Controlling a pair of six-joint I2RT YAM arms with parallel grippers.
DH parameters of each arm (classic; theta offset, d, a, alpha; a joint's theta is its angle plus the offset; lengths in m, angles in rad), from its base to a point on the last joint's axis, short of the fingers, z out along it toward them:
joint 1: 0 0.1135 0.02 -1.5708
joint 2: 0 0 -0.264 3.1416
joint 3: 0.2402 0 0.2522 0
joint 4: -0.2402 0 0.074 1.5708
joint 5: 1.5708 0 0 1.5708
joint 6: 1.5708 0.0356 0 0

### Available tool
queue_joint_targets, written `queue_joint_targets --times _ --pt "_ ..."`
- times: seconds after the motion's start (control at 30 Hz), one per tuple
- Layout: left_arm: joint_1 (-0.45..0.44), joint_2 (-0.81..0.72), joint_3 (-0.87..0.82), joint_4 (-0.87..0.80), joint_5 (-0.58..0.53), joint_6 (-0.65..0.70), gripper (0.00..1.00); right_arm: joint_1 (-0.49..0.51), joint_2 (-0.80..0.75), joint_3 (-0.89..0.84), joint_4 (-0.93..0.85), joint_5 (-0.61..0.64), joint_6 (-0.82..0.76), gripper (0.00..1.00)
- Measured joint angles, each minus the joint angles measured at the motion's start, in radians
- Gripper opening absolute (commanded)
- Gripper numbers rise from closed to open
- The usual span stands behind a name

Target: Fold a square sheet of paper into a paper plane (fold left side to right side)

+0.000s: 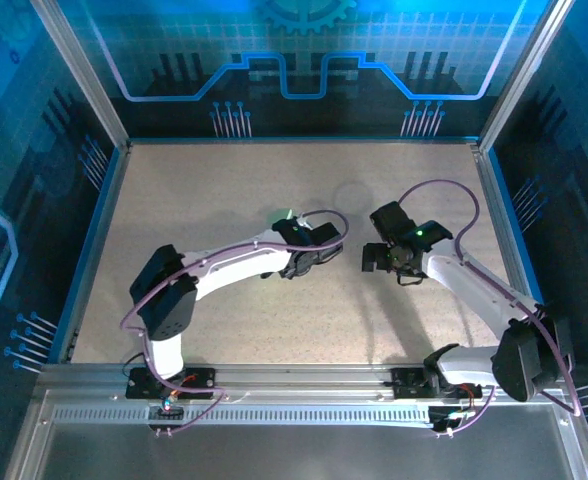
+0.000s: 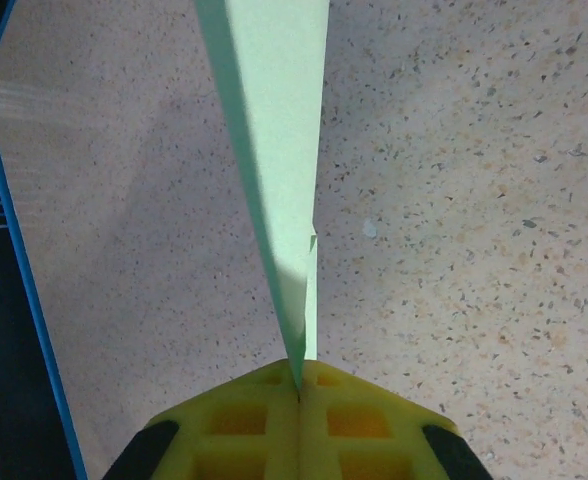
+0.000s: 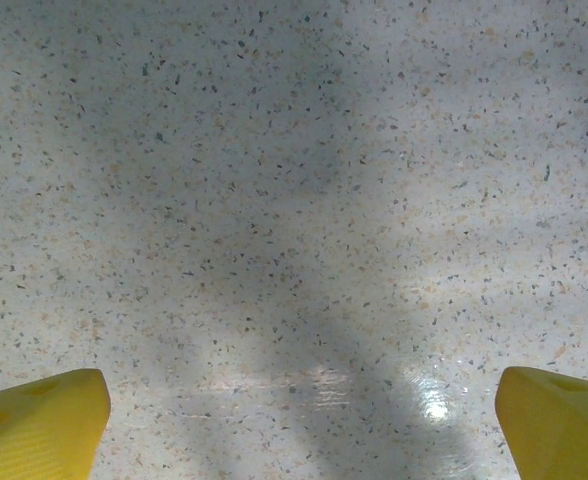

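Left gripper (image 2: 299, 388), its 2 yellow fingers (image 2: 234, 420) pressed together at the bottom centre of the left wrist view, is clamped shut on the edge of the pale green sheet of paper, seen nearly edge-on. From that pinch the folded paper runs straight up the frame, widening as it goes, and leaves the picture at the top edge just left of centre. Its right face is lit and flat, and its left edge shows a darker, shaded layer. A soft shadow lies on the speckled beige table surface (image 2: 474, 200) to the left of the paper; whether the far end touches the table cannot be told. The table's blue rim (image 2: 29, 280) runs down the left side of this view.

In the top external view, the white left arm (image 1: 224, 268) reaches from the lower left towards the middle of the table, and a small patch of the pale green paper shows at its tip, just above and left of centre. Right gripper (image 3: 299, 420) stands wide open. Its 2 yellow fingertips (image 3: 34, 420) sit in the lower left and lower right corners of the right wrist view, well apart, with bare speckled table between them and nothing in its hold. In the top external view the white right arm (image 1: 474, 285) ends right of centre, near the left arm's tip but apart from it
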Motion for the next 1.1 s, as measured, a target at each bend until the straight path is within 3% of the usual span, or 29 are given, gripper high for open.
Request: queue_joint_targets --times 0.5,0.67,0.8,0.97,1.1 --pt "0.032 0.172 0.158 0.066 0.435 -0.053 0.01 -0.033 -0.171 -0.080 0.032 -0.053 0.005 0.99" --pt "0.085 0.193 0.163 0.122 0.610 -0.095 0.13 -0.034 -0.220 -0.121 0.047 -0.084 0.011 0.99" --pt "0.137 0.201 0.161 0.189 0.768 -0.136 0.39 -0.036 -0.244 -0.149 0.047 -0.105 0.013 0.99" --pt "0.204 0.198 0.099 0.354 0.970 -0.204 0.51 -0.042 -0.252 -0.168 0.066 -0.145 0.015 1.00" --pt "0.245 0.149 -0.006 0.480 1.077 -0.243 0.53 -0.046 -0.256 -0.191 0.104 -0.195 0.016 0.99"
